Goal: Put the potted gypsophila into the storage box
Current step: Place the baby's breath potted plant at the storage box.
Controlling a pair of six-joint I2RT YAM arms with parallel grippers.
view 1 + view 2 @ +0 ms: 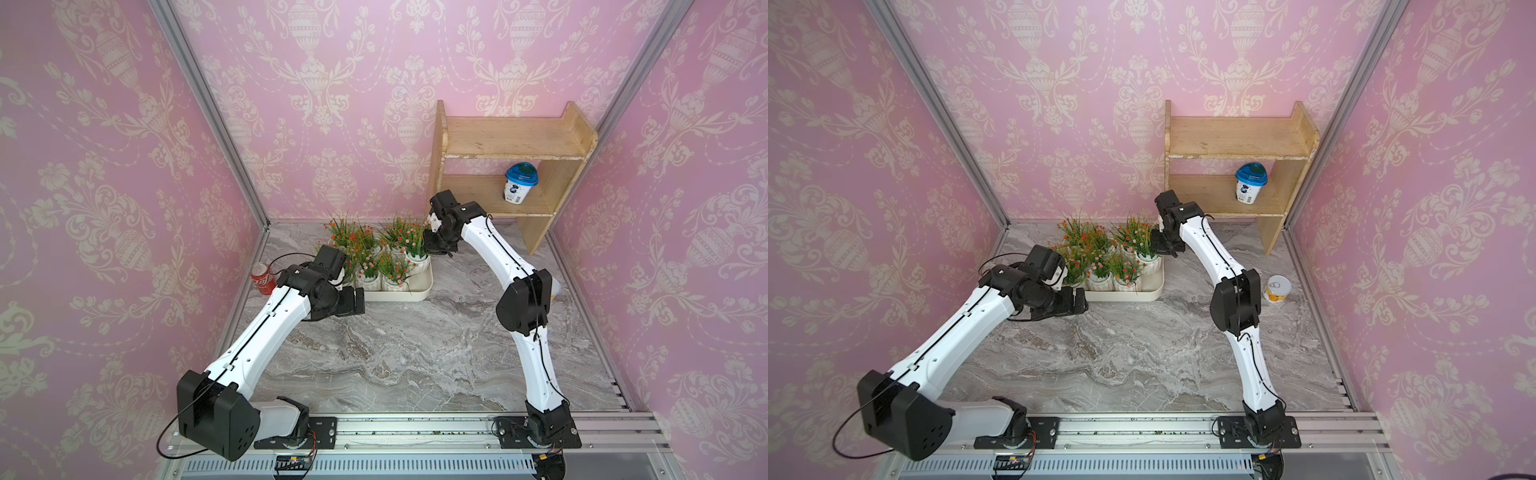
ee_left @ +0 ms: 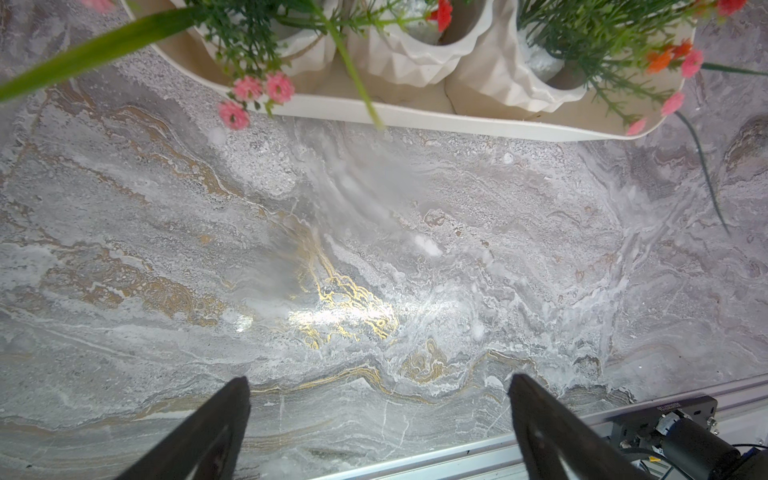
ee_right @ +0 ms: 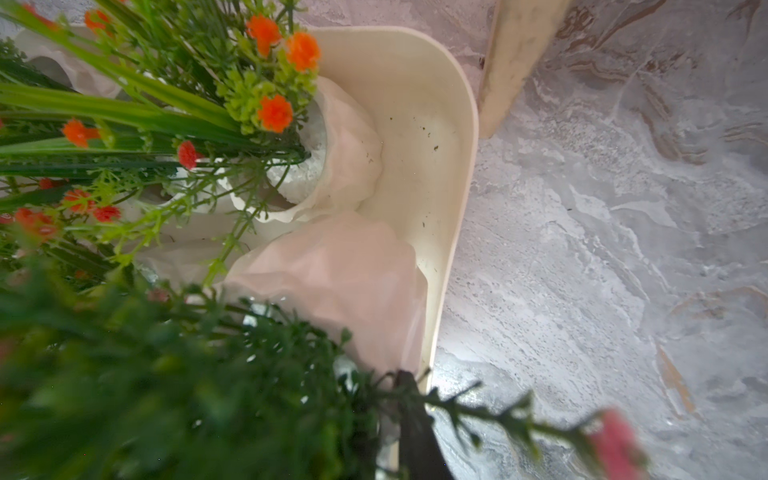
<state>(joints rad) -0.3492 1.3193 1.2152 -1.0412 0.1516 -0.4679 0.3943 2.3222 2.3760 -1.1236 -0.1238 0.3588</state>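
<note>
The potted gypsophila (image 1: 376,253) stand upright, sprigs up, inside the storage box (image 1: 415,296), whose long axis runs left-right at the far side of the tabletop (image 1: 395,353). Bare marble lies open before the near rim, and the foot of the wooden shelf (image 1: 511,141) crowds the box's far right corner. The left gripper (image 2: 378,415) hangs released just off the near rim; the right gripper (image 1: 434,245) is clenched among sprigs at the box's right end, grasp unclear. The right wrist view shows free box floor beside the end pots.

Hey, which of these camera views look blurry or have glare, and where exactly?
Right wrist view: the nearest potted gypsophila is a soft green blur, the storage box rim sharper. Left wrist view: a bright glare patch on the marble table. Both top views: evenly lit, sharp throughout.
</note>
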